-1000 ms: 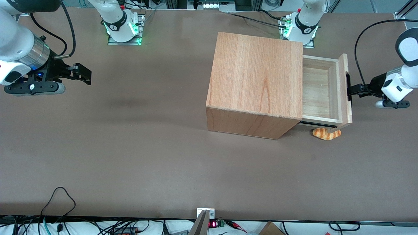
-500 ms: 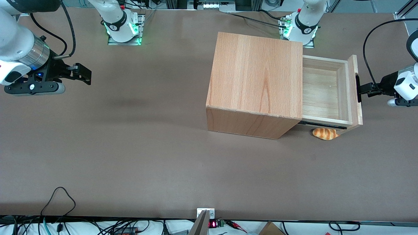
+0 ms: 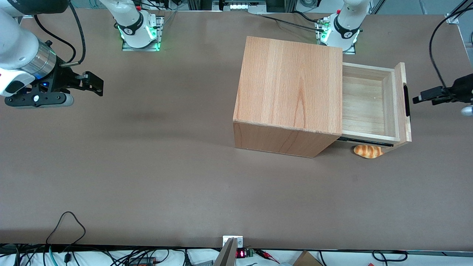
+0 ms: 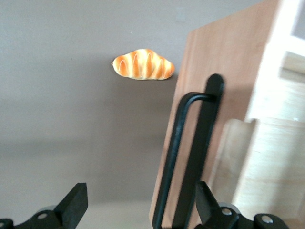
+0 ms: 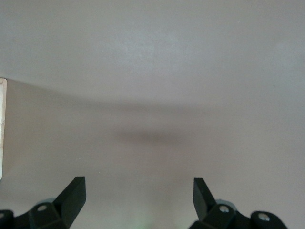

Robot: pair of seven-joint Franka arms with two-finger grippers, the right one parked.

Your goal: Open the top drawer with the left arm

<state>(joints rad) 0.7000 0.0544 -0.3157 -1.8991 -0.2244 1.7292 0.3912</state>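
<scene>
Because the table (image 3: 147,184) carries nothing else nearest the front camera, the first thing met is the small bread roll (image 3: 367,150), lying on the tabletop at about six o'clock from the drawer's front panel and tucked partly under it; it plays no part in this job, though it sits close enough to be knocked. Next up stands the cabinet (image 3: 290,85), and from its face toward the working arm's end the top drawer (image 3: 369,101) juts out at three o'clock, slid far enough that its pale inner boards lie bare, which suggests the opening is as good as done. At three o'clock from the black handle (image 3: 407,100) hangs the gripper (image 3: 421,98), near but apart from it, fingers spread wide and holding nothing, as the wrist view confirms with the handle (image 4: 193,152) standing free of the gripper (image 4: 138,202).
</scene>
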